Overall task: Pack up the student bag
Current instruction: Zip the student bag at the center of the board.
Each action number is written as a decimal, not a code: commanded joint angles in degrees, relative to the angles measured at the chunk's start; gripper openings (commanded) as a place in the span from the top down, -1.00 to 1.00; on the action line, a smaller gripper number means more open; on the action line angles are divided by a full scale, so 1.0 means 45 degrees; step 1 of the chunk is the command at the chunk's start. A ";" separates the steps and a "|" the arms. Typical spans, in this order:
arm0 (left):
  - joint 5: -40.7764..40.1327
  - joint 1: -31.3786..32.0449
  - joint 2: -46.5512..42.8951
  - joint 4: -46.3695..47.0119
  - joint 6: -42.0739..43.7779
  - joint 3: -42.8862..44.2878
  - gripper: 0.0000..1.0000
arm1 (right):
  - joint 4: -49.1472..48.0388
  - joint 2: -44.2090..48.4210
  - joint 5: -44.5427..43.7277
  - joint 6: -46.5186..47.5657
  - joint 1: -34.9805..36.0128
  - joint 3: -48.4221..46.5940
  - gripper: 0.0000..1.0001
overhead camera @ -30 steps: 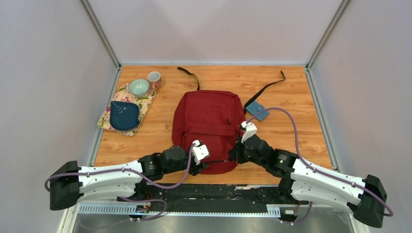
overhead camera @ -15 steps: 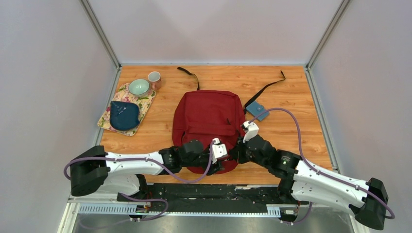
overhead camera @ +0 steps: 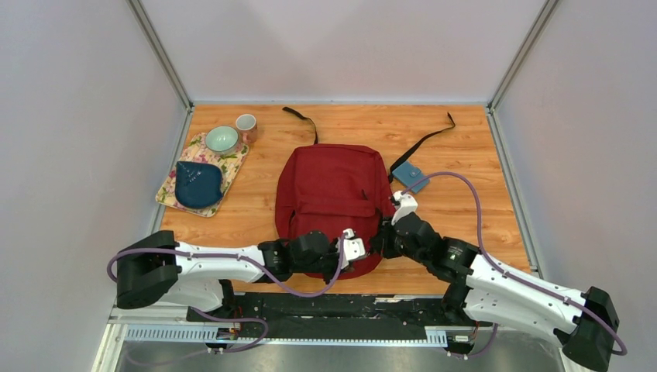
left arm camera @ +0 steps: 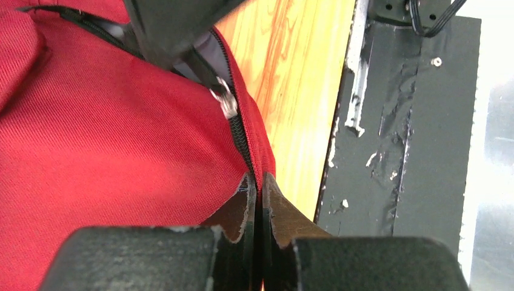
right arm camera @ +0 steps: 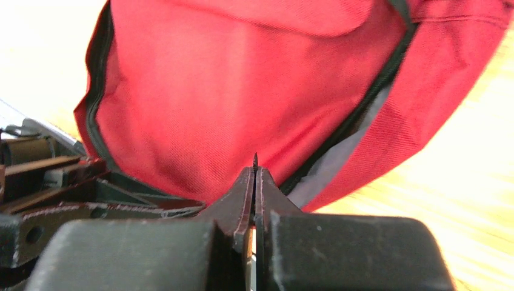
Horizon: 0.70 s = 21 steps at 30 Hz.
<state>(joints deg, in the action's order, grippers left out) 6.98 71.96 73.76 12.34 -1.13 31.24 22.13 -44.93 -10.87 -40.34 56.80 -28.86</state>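
The student bag [overhead camera: 331, 186] is partly unzipped, nothing visibly packed; teal wallet [overhead camera: 407, 173] and dark blue pouch [overhead camera: 197, 184] lie outside. The left gripper [left arm camera: 257, 182] pinches its zipper edge [left arm camera: 239, 130]; the right gripper [right arm camera: 254, 167] is closed, its hold unclear.

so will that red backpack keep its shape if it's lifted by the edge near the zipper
Probably floppy: the backpack lies flat and its fabric folds and sags around the partly open zipper. It looks nearly empty, so likely light for its size. Lifted by one edge, the rest would probably hang or drag on the table.
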 commanded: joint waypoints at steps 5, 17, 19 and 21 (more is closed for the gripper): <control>-0.0769 0.0629 -0.1077 -0.1433 -0.0707 -0.1317 0.95 | -0.0191 0.0042 -0.0572 -0.0197 -0.1214 -0.0129 1.00; -0.1900 0.1585 -0.1078 -0.1552 -0.1331 -0.2431 1.00 | -0.0562 0.0023 0.0092 -0.0333 -0.2562 0.0203 1.00; -0.2039 0.1762 -0.0941 -0.0967 -0.1487 -0.2743 1.00 | -0.0640 -0.0035 0.0151 -0.0411 -0.2640 0.0261 1.00; -0.2118 0.1937 -0.0670 -0.0518 -0.1624 -0.2958 1.00 | -0.0680 -0.0094 0.0151 -0.0450 -0.2641 0.0358 1.00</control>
<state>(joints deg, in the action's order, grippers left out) -4.08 78.13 68.10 14.48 -4.71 21.74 22.98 -45.47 -6.44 -42.33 46.30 -27.29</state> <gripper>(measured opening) 0.070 0.006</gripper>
